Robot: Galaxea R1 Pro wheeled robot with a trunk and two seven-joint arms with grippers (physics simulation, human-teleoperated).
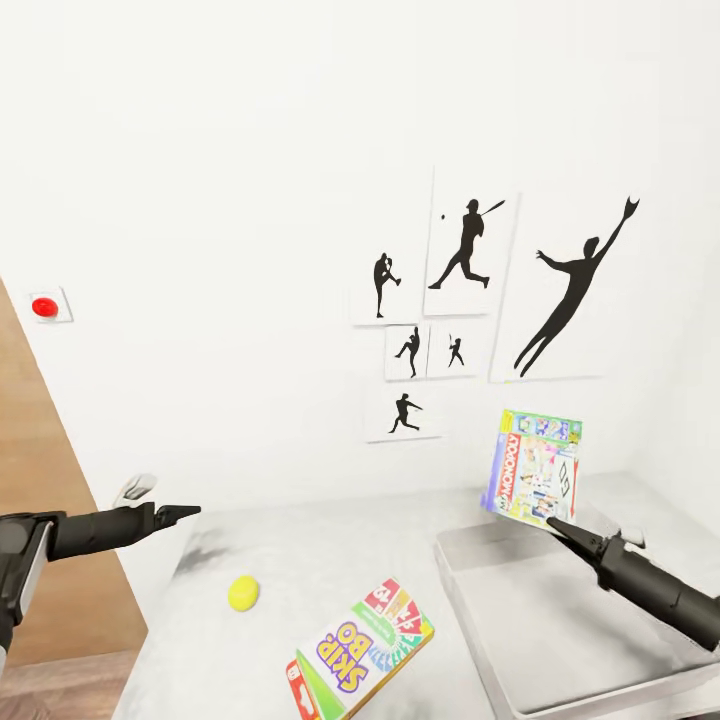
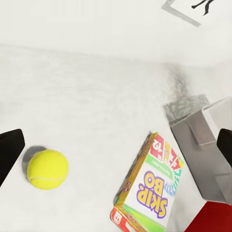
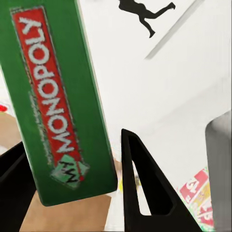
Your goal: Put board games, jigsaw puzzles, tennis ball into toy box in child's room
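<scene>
My right gripper (image 1: 553, 524) is shut on the lower edge of the green-blue Monopoly board game (image 1: 535, 466), holding it upright above the far end of the translucent grey toy box (image 1: 500, 640). In the right wrist view the game's green side (image 3: 58, 106) sits between the dark fingers (image 3: 140, 188). The Skip-Bo board game (image 1: 362, 650) lies flat on the table (image 1: 300, 545) beside the toy box's near left side. The tennis ball (image 1: 243, 592) rests to the left of it. My left gripper (image 1: 185, 513) hovers open above the table's left end; its wrist view looks down on the ball (image 2: 47, 169) and Skip-Bo (image 2: 150, 188).
A white wall with black baseball-player prints (image 1: 470, 250) stands right behind the table. A red knob (image 1: 45, 306) is on the wall at the left, above a wooden panel (image 1: 50, 480). Something red (image 2: 212, 220) shows below the table's edge.
</scene>
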